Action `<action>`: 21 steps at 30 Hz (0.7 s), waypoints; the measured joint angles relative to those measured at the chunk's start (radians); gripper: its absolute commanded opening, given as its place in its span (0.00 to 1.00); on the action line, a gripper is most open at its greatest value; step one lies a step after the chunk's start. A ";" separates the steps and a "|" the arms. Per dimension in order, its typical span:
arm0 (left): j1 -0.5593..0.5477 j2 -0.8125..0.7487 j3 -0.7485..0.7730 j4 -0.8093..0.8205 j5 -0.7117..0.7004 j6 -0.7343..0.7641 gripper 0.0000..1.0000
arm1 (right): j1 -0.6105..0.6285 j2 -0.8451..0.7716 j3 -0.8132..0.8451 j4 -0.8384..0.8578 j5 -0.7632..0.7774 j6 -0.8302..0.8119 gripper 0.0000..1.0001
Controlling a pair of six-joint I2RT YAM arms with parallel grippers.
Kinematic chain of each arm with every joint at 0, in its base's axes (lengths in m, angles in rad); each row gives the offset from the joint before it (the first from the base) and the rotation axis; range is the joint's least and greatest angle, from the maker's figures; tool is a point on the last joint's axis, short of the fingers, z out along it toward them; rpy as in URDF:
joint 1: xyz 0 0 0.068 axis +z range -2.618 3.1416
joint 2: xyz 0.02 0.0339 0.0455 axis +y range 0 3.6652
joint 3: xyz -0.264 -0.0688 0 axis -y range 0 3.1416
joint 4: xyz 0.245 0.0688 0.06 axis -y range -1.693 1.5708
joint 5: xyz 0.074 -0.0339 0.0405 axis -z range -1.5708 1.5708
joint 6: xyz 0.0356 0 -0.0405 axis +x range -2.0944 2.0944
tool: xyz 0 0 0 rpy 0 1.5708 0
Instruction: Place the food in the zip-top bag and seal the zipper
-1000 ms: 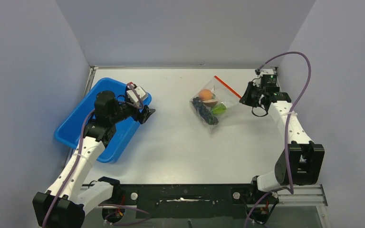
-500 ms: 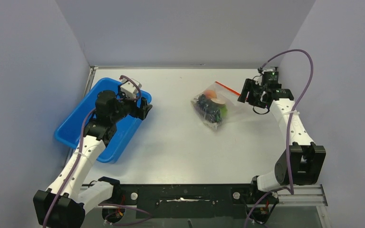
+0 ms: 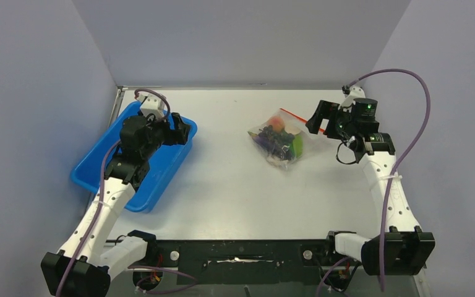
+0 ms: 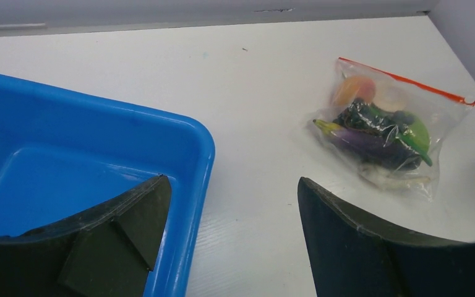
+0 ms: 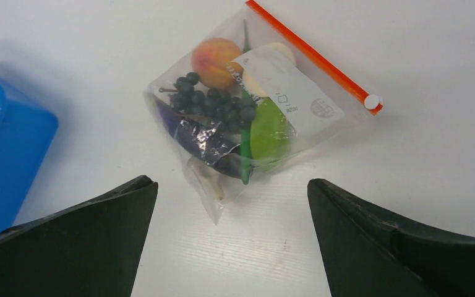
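Note:
The zip-top bag lies flat on the white table, right of centre, with no gripper touching it. Inside it the food shows through the plastic: an orange-red fruit, dark grapes, a lime-green fruit, a thin green pod and a pale disc. The red zipper runs straight along the mouth, its white slider at one end. My right gripper hovers open just right of the bag, nothing between its fingers. My left gripper hangs open over the tray's far corner.
A blue plastic tray stands at the left of the table, its rim under my left fingers; no object shows in it. Grey walls close in the left, back and right sides.
My right gripper has opened, let go of the bag's zipper end and drawn back up to the right. The bag has settled on the table. My left gripper has turned where it hangs over the tray.

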 measured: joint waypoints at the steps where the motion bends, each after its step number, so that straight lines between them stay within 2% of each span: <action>1: 0.000 -0.006 0.000 0.000 -0.005 -0.016 0.75 | 0.000 -0.021 -0.014 0.017 -0.016 -0.001 0.98; 10: 0.000 -0.063 0.000 0.002 -0.022 -0.127 0.75 | 0.045 -0.164 -0.122 0.149 -0.159 -0.002 0.98; 21: 0.000 -0.162 -0.024 0.006 -0.035 -0.159 0.76 | 0.099 -0.268 -0.177 0.220 -0.215 0.003 0.98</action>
